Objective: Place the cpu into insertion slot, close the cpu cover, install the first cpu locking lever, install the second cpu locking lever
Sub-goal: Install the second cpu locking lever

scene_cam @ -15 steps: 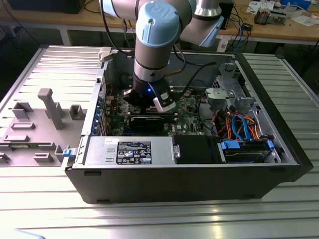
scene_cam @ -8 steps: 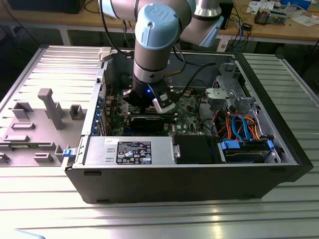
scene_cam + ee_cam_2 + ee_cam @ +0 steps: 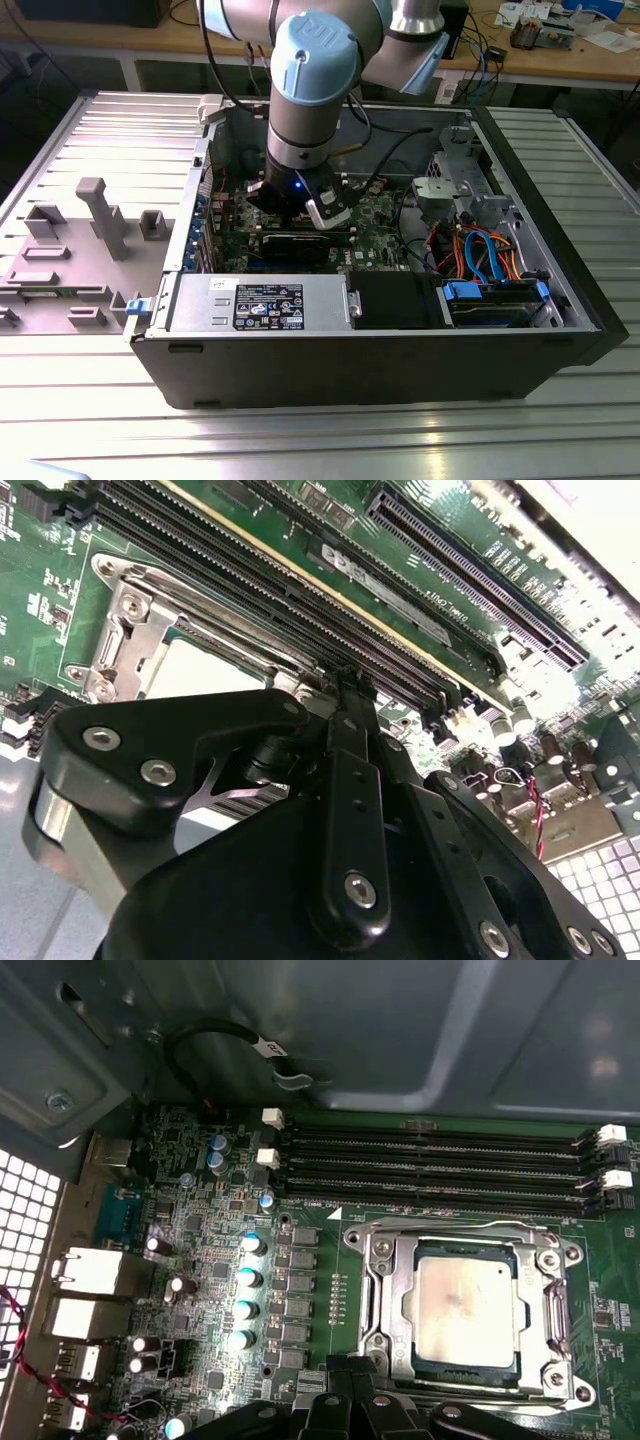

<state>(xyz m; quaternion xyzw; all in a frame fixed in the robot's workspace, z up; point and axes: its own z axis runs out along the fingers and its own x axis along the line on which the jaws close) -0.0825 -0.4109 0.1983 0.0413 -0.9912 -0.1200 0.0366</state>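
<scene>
The open computer case [image 3: 380, 330] of dark sheet metal hides part of its green motherboard [image 3: 330, 1230] behind the arm in the exterior view. In the first wrist view the silver cpu cover [image 3: 470, 1305] lies shut around the matte grey cpu [image 3: 466, 1298], seated in the insertion slot beside the long memory slots [image 3: 440, 1165]. The black gripper [image 3: 345, 695] hangs just beside the socket, cut off by the frame, with its fingers together.
</scene>
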